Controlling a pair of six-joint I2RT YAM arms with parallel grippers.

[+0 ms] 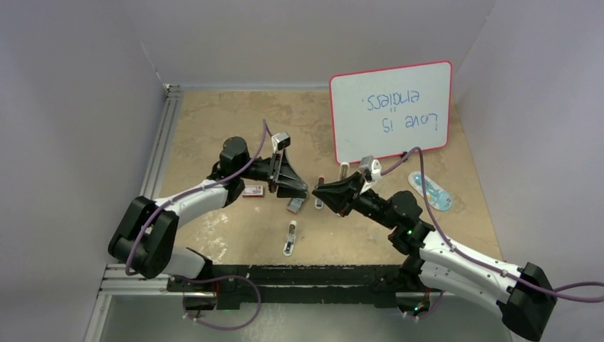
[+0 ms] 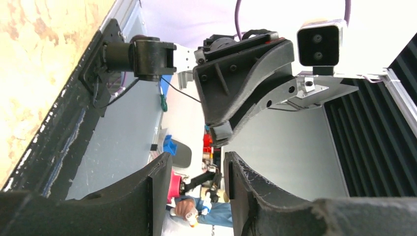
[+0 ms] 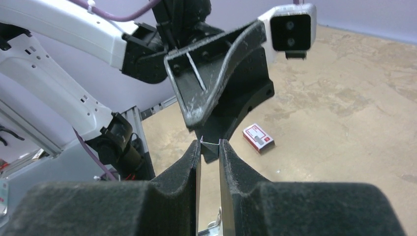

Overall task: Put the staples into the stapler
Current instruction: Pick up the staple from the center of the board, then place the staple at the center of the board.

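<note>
We see the right gripper (image 3: 209,150) with jaws narrowed on the staples (image 3: 210,143), a thin silvery strip above the middle of the counter (image 1: 214,135). The left gripper (image 2: 196,158) faces it, jaws half parted, empty.

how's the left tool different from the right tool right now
Opening: the left tool has its jaws apart, while the right tool has them nearly together.
Load: nothing sits between the left tool's fingers, while the right tool pinches a thin silvery strip, apparently the staples, at its tips.
Shared: both are black two-finger tools, tips facing each other closely above the table.
</note>
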